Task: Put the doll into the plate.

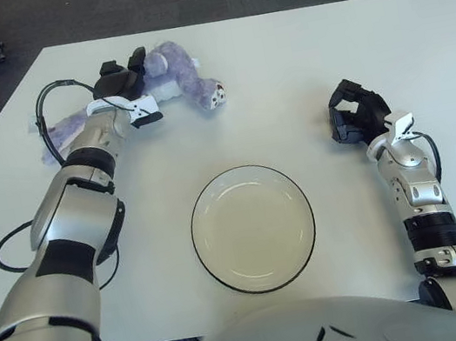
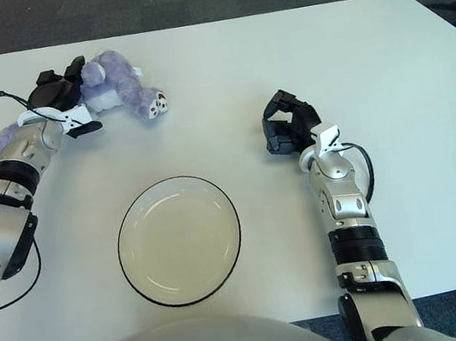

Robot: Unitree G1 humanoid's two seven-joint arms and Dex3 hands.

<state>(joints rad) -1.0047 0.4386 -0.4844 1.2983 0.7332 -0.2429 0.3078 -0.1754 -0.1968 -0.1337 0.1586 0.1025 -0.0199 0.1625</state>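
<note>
A soft purple doll (image 1: 176,75) lies on the white desk (image 1: 280,64), far back on the robot's left side. The left hand (image 1: 127,87) is right at the doll, touching its near left side. The dark fingers (image 1: 135,61) lie up against the doll's body, but it is hard to tell if they are closed around it or only pressed on it. One of the doll's legs sticks out to the right, with its foot (image 1: 216,96) turned up. Another purple part shows on the other side of the left arm. The plate (image 1: 253,228) sits in the middle of the desk, close to the robot and well apart from the doll. It has a dark rim and nothing in it. The right hand (image 1: 357,115) is to the right of the plate. Its fingers are curled in and hold nothing.
</note>
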